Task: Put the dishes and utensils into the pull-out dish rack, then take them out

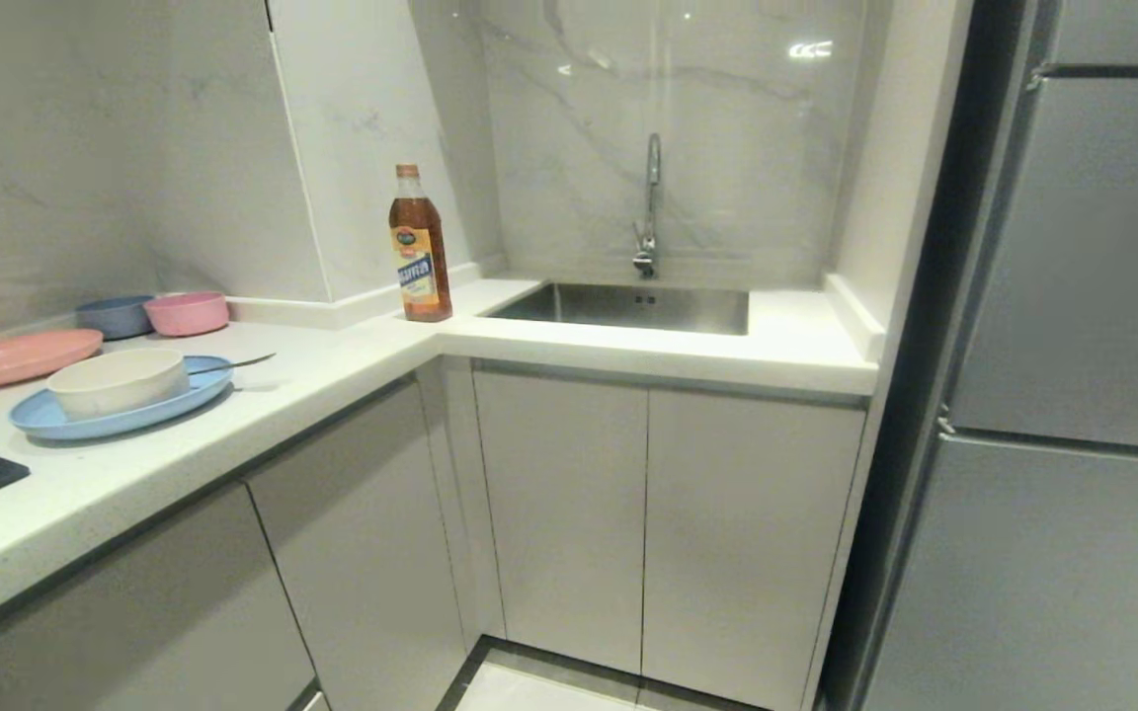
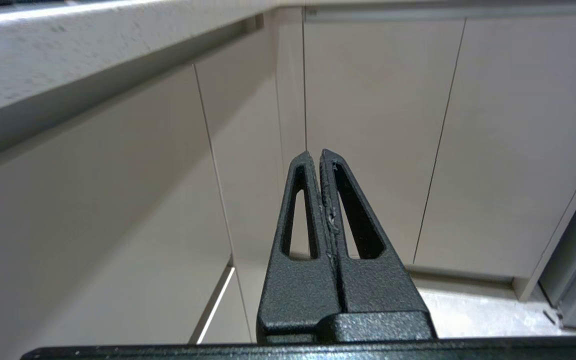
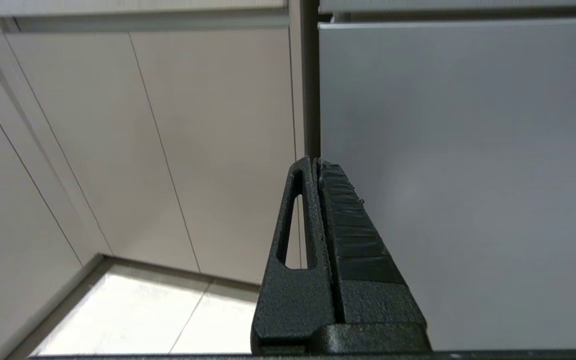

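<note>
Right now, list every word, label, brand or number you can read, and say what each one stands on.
Bottle label: yellow and blue with printed lettering, too blurred to read.
Bottle's small round emblem above the label: also unreadable.
Plate, bowl, cabinets, fridge: no text visible.
Wrist views: no text, only shut grippers, left and right, against blank panels.

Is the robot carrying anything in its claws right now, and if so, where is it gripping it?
Nothing is held. The left end effector and the right end effector are both shut on empty air, down in front of the cabinet doors.
</note>
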